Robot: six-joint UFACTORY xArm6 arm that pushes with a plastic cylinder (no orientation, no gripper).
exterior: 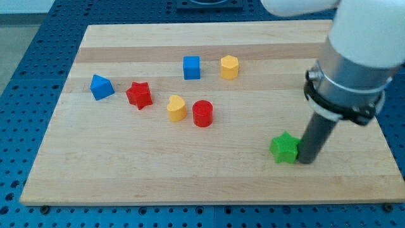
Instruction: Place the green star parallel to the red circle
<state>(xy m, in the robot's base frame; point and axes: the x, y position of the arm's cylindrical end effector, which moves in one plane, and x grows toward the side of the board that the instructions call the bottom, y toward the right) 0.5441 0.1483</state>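
Camera view looks down at an angle on a light wooden board (209, 180) resting on a blue perforated table (25, 69). At about 4 o'clock on the board sits the green star (285, 147), and my tip (306, 159) stands just at its 3 o'clock side, touching it or very nearly so (the contact line itself is too fine to make out). No jaws exist on this arm: it ends in a plain dark rod, so nothing spreads, presses or pinches. The rod rises from the tip toward 1 o'clock into a grey and white arm body (354, 57) that fills the view's top right corner.

Near the board's centre stands the red circle (202, 113), well apart from the green star, off at the star's 10 o'clock. Just at the red circle's 9 o'clock lies a yellow heart (176, 108). Further toward 9 o'clock come a red star (139, 95) and then a blue block (101, 87) of wedge-like shape. At the red circle's 12 o'clock sits a blue cube (192, 67), with a yellow hexagon (230, 66) just at that cube's 3 o'clock.
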